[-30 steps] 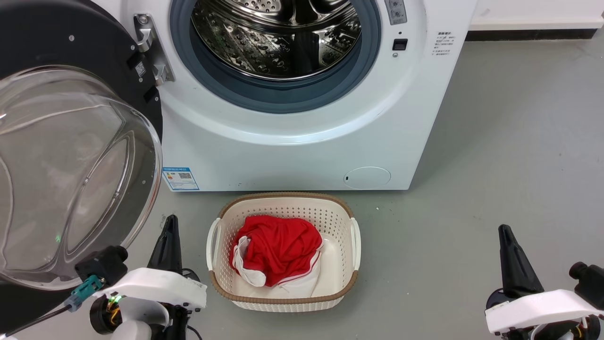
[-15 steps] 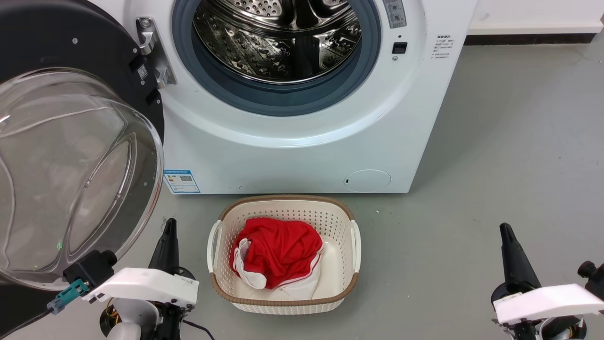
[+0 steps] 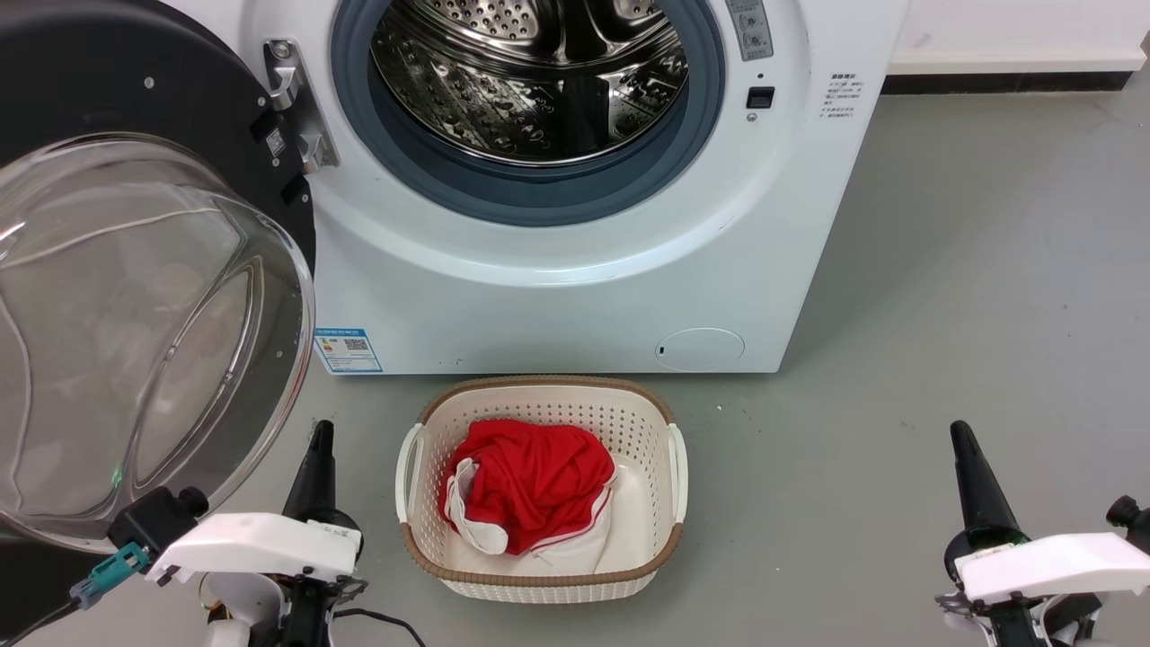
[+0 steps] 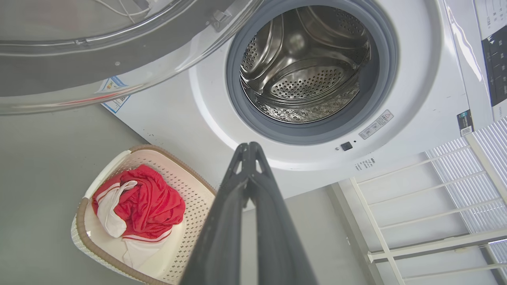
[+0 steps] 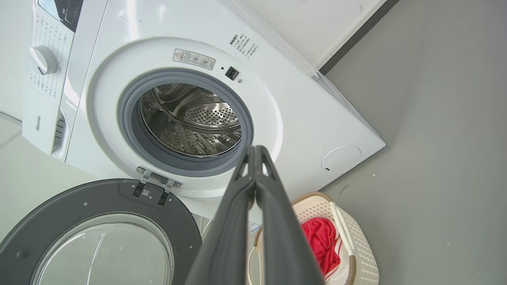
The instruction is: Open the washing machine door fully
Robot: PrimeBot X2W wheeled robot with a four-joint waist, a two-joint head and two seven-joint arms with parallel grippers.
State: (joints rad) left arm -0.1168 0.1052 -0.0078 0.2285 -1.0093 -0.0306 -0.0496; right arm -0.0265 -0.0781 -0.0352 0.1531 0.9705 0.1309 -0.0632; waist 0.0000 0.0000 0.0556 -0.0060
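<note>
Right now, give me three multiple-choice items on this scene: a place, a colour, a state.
1. Where is the basket? A) on the floor before the washing machine B) inside the drum C) on top of the machine
2. The garment in the basket is mainly: A) blue B) red C) black
3. The washing machine door is: A) shut B) swung open C) lying on the floor
Answers: 1 A, it stands on the floor below the machine's front. 2 B, red cloth with white trim. 3 B, the drum mouth is uncovered and the door hangs aside on its hinge.
</note>
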